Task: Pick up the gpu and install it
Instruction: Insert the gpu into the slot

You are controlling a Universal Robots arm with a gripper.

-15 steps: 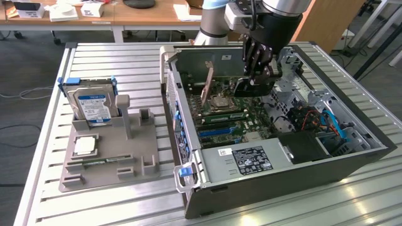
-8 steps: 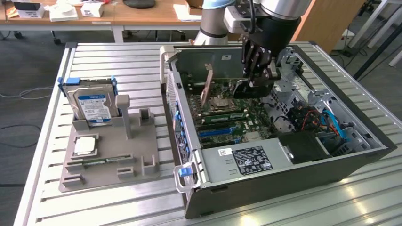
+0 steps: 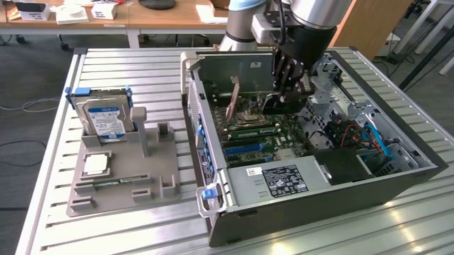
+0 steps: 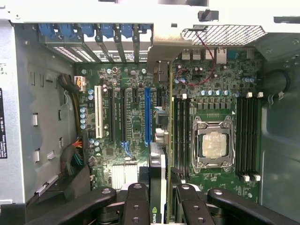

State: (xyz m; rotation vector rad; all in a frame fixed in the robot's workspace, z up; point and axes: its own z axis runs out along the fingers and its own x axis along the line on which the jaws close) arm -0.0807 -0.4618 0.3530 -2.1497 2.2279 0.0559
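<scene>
Exterior view, upper middle of frame: hand (image 3: 291,96) clamped on the gpu (image 3: 275,106), a thin black fan card, held on edge inside the open grey computer case (image 3: 319,212), over the green motherboard (image 3: 262,141). The edge-on hold is likely for slot alignment.

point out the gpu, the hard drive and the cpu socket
gpu (image 4: 158,183), wrist view, the edge facing the camera
hard drive (image 3: 105,119), exterior view, its blue-white label
cpu socket (image 4: 214,143), wrist view, middle of the chip

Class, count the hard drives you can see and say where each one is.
1. The hard drive stands upright in the grey holder, to the exterior view's left of the open computer case. Others may be hidden inside the case.
</scene>
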